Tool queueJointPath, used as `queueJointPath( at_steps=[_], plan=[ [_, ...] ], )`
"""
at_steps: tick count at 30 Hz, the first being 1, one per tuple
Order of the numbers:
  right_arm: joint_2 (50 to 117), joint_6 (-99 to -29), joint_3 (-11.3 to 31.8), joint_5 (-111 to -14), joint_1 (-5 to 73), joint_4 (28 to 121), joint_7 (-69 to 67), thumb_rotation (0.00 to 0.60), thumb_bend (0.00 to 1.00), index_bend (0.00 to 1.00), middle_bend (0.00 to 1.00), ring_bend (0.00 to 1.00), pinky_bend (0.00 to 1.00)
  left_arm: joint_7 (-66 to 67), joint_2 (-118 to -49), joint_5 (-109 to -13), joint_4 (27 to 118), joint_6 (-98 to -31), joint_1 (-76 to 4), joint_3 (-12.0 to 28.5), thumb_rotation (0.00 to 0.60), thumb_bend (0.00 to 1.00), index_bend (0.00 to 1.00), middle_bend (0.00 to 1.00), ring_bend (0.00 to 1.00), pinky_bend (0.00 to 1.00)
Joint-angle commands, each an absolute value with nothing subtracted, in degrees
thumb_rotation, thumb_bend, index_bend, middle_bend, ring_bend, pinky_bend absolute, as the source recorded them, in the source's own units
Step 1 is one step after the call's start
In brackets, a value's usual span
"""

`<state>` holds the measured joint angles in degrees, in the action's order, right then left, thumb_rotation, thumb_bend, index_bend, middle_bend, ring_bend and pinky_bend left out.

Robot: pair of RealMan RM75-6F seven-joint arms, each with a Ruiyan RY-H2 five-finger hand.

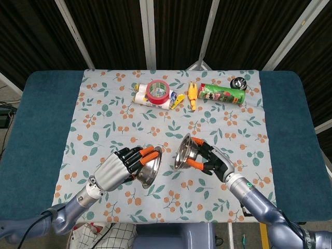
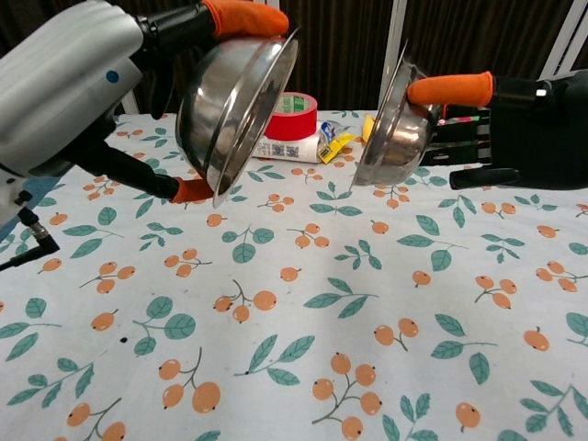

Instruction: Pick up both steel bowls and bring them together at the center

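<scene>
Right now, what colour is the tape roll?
Red tape roll, clearest in the head view.

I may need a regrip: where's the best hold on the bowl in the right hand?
Probably the rim, where the right hand already pinches the right bowl: one fingertip on the near outer wall, just below the rim, the others behind the rounded back. Tilted on edge with its mouth facing the left bowl, it is best approached from the right, behind it.

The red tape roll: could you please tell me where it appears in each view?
Head view: red tape roll at the cloth's far edge, left of centre.
Chest view: red tape roll at upper centre, seen between the two raised bowls.
Shared landmark: the white packet under it.
</scene>
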<state>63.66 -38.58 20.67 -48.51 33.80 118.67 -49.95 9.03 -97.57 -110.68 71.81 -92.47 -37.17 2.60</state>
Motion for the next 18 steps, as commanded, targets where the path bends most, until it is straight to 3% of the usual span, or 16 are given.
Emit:
queueJointPath(
  at_steps=[1,7,18],
  plan=[
    [72.5,-52.08,14.64,-60.49,32.74,108.91,-32.2,0.6,0.44,0.83,0.8,0.77,0.97,10.24,-96.42,-108.3,73.6,-88.51,-37.48,2.62,0.6,0.24,0.4,0.55,0.43,0.63],
    [83.47,-65.1,8.52,-73.87,32.45,93.28,-11.2,0.6,0.44,0.83,0.8,0.77,0.97,16.64,-90.88,-104.13,78.33,-80.59,-36.68,1.08,0.6,0.24,0.4,0.55,0.43,0.64],
    [92.95,-72.7,-0.25,-90.7,31.8,70.35,1.73,0.6,0.44,0.83,0.8,0.77,0.97,21.9,-87.37,-97.02,84.4,-70.91,-35.65,-0.51,0.6,0.24,0.4,0.55,0.43,0.64]
  ],
)
